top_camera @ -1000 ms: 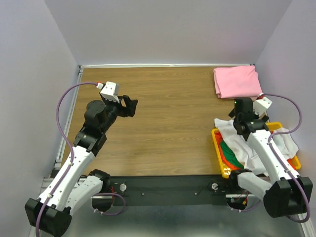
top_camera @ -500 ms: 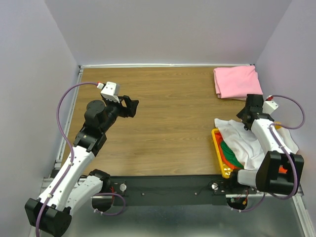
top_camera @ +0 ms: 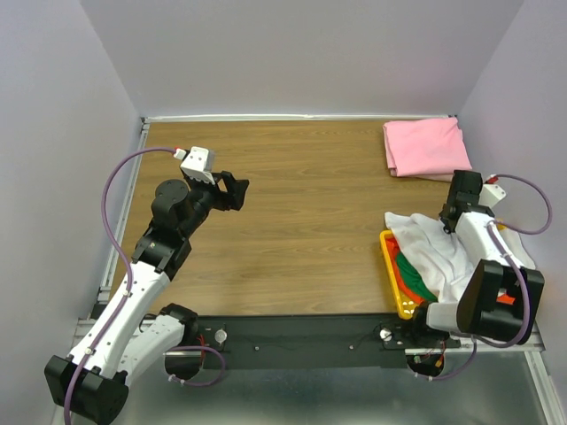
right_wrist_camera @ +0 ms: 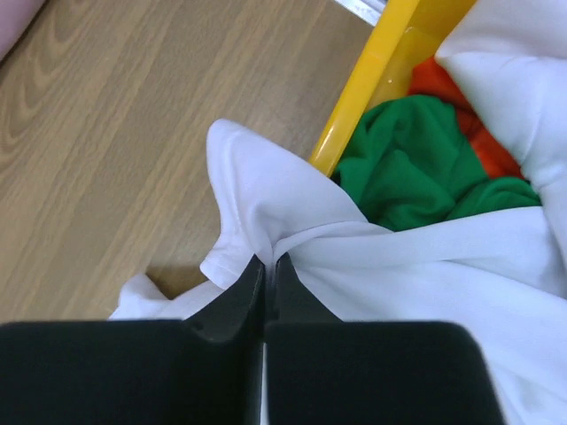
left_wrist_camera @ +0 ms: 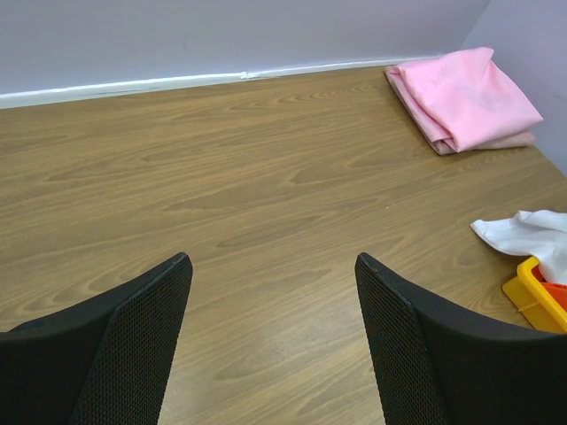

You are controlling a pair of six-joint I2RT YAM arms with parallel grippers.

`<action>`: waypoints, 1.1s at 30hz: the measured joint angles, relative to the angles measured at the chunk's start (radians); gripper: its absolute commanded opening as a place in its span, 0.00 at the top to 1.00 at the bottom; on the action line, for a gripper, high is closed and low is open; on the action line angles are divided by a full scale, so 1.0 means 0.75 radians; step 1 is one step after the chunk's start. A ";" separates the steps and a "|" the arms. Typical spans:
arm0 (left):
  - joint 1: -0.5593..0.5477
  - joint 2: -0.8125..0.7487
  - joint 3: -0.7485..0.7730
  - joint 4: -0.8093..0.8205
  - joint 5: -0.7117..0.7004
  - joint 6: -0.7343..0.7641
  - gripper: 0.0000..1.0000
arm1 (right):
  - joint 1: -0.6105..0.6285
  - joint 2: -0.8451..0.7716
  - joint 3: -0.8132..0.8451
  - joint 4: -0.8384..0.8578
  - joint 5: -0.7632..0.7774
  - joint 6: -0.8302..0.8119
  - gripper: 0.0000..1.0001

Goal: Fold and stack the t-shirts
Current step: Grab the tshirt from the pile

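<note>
Wooden desk [top_camera: 301,204]: right pincer [right_wrist_camera: 267,262] clamped on white shirt [right_wrist_camera: 266,195], due lifting from basket [right_wrist_camera: 372,80]; left pincer [left_wrist_camera: 273,258] wide, empty.

Scanning the whole table now, and there's no writing to read anywhere. The folded pink t-shirt [top_camera: 423,147] is plain cloth, with no print or tag showing. The white t-shirt [top_camera: 434,252] is just as plain. The yellow basket [top_camera: 391,270] shows bare plastic on its rim, with no brand or number legible. Nothing readable shows in either wrist view.
</note>
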 measured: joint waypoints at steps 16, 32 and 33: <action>0.003 -0.007 0.000 -0.001 0.000 0.001 0.18 | -0.002 -0.379 0.081 -0.079 -0.182 -0.047 1.00; 0.008 -0.053 0.000 -0.001 -0.038 0.003 0.18 | 0.402 -0.352 0.706 -0.103 -0.708 -0.048 1.00; 0.008 -0.055 -0.001 -0.001 -0.041 0.003 0.18 | 0.442 -0.315 0.772 -0.098 -0.719 -0.051 1.00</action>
